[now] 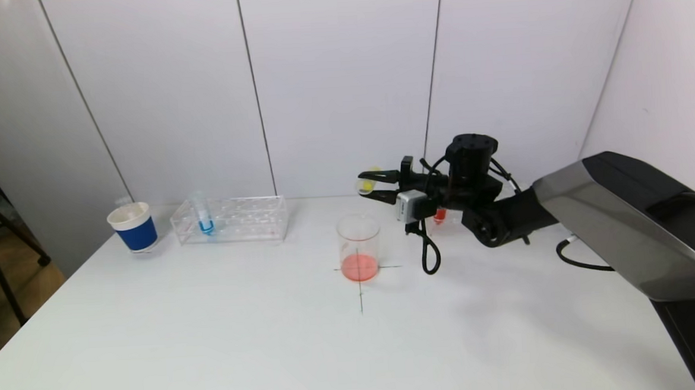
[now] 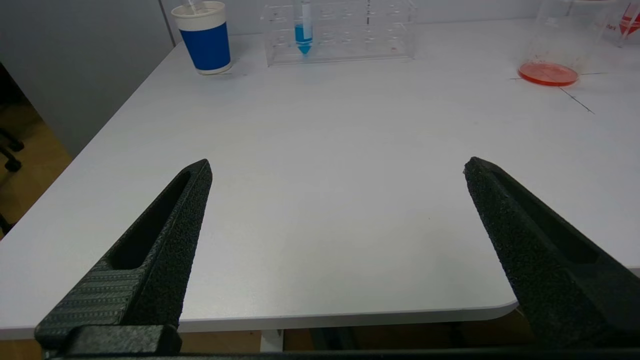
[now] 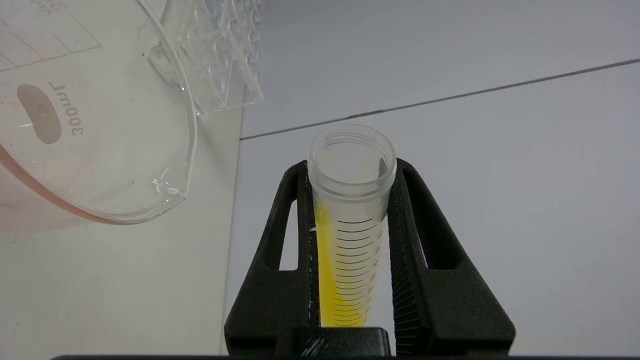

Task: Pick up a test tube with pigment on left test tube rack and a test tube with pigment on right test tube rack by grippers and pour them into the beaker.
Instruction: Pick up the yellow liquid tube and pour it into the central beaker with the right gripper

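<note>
Right pincer (image 1: 375,187) clenched on one yellow tube (image 3: 350,220) above the beaker (image 1: 359,248); left pincer (image 2: 337,167) spread over the bare surface (image 2: 325,200) edge.

Bright, even overhead light washes my white matte surface (image 1: 212,345); soft shadows pool at three o'clock, and the head view is slightly soft.

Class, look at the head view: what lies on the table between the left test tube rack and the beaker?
Nothing: the head view shows bare white table between the left test tube rack and the beaker; the left wrist view agrees.
</note>
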Tool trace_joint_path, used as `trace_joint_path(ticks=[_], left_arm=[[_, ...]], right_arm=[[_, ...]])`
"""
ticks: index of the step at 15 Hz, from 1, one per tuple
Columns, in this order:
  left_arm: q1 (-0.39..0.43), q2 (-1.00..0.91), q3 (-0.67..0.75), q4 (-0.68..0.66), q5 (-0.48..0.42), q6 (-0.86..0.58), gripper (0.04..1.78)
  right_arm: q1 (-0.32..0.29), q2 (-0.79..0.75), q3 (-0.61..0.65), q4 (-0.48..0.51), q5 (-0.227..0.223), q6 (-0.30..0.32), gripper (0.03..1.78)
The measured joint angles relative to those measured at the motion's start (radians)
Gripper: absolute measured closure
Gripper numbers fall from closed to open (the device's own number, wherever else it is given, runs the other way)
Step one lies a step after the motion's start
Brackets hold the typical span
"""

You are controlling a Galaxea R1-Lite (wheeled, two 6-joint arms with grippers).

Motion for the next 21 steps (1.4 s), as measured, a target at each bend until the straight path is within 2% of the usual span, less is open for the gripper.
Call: trace_joint_path(ticks=[8, 21], left_arm=[[0.000, 0.000, 0.000, 0.000, 0.000, -0.001, 0.06], [0.000, 0.000, 0.000, 0.000, 0.000, 0.000, 0.06]], right_arm=[[-0.001, -0.006, 0.017, -0.011, -0.004, -0.107, 1.35], [0.000, -0.040, 0.056, -0.017, -0.028, -0.220, 1.35]])
